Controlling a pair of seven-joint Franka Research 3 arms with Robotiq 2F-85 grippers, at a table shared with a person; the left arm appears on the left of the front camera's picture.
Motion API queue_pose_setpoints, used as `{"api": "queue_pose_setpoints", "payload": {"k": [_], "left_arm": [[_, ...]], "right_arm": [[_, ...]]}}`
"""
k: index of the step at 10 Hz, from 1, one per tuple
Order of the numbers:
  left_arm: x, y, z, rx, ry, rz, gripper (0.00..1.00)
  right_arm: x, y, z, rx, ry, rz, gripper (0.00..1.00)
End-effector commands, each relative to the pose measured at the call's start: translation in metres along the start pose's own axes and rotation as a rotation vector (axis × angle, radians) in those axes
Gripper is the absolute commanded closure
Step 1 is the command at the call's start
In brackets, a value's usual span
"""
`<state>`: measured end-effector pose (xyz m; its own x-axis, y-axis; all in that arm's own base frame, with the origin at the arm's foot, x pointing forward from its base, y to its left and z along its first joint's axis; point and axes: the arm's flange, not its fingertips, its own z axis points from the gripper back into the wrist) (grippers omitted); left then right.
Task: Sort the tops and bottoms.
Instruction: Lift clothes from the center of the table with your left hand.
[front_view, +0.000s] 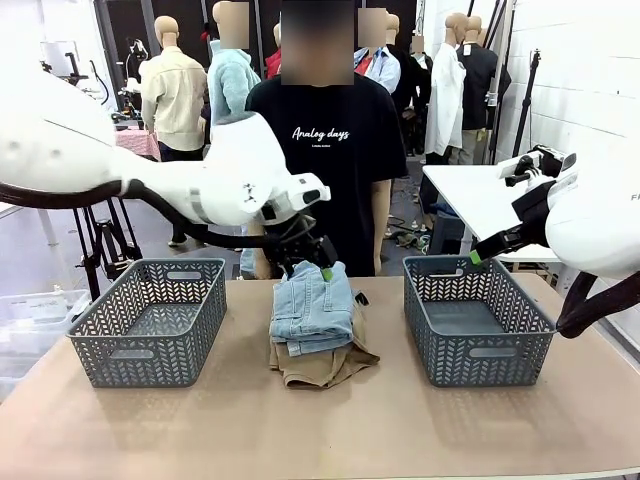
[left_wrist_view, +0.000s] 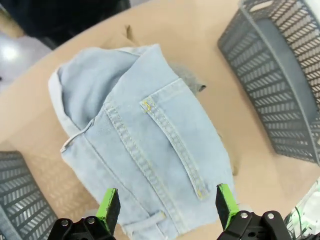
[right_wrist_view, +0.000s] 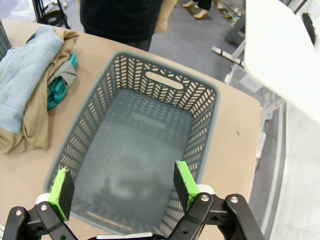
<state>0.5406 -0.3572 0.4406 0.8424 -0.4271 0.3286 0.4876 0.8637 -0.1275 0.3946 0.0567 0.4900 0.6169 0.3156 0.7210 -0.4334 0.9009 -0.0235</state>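
Note:
Folded light blue denim bottoms (front_view: 312, 308) top a pile at the table's middle, over a tan top (front_view: 325, 362). My left gripper (front_view: 312, 268) hangs open just above the jeans' far edge. In the left wrist view its green pads (left_wrist_view: 109, 206) straddle the denim (left_wrist_view: 145, 145) without touching it, and a grey top (left_wrist_view: 192, 80) peeks out beyond. My right gripper (right_wrist_view: 122, 187) is open and empty above the right basket (right_wrist_view: 210, 125). That view also shows the jeans (right_wrist_view: 20, 85), the tan top (right_wrist_view: 35, 125), the grey top (right_wrist_view: 65, 72) and the teal top (right_wrist_view: 57, 92).
Two dark grey lattice baskets flank the pile, one on the left (front_view: 150, 320) and one on the right (front_view: 475, 320), both empty. A person in a black T-shirt (front_view: 320, 150) stands at the far edge behind the pile. A white table (front_view: 470, 195) stands beyond the right basket.

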Motion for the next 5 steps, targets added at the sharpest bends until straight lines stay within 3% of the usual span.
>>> {"api": "queue_pose_setpoints", "payload": {"k": [1,5], "left_arm": [[0.022,-0.005,-0.011,0.041,0.061,0.042,0.0],[0.02,0.005,-0.049,0.056,0.062,0.069,0.0]], "right_arm": [[0.0,-0.002,-0.001,0.005,-0.009,-0.002,0.0],[0.0,-0.002,-0.001,0.005,-0.009,-0.002,0.0]]}}
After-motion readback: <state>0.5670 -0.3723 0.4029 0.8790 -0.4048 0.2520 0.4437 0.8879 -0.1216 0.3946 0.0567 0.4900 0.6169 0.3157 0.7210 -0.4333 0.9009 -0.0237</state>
